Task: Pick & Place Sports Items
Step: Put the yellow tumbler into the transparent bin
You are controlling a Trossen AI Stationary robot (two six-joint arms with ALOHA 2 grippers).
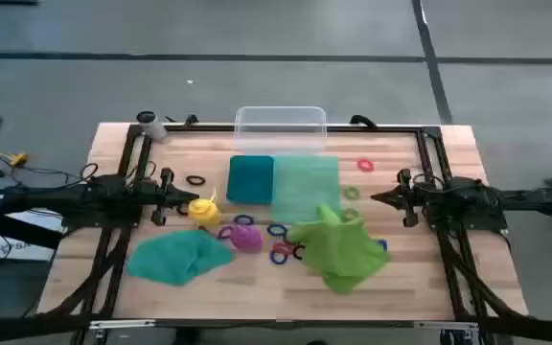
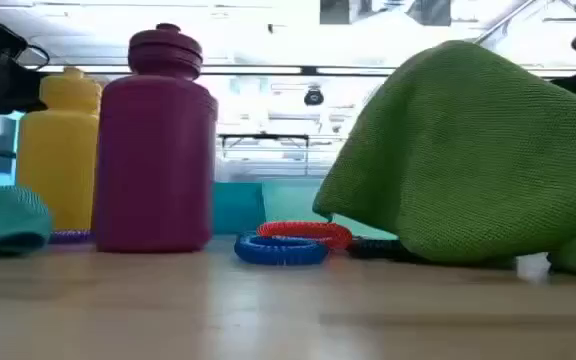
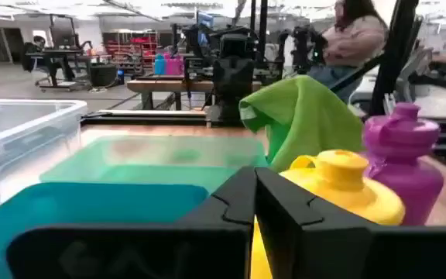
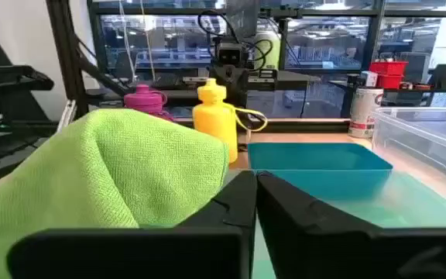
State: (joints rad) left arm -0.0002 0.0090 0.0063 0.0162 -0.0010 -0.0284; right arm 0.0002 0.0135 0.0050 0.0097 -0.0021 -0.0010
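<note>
Yellow bottle beside closed left gripper

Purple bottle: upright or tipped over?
Upright. The purple bottle stands on its base on the table, cap on top, beside the yellow bottle, which also stands upright.

Bottles, cloths and tray crowd the middle; table edges open.

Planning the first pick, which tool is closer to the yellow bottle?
Left. The left tool sits right beside the yellow bottle; the right tool waits across the tray.
</note>
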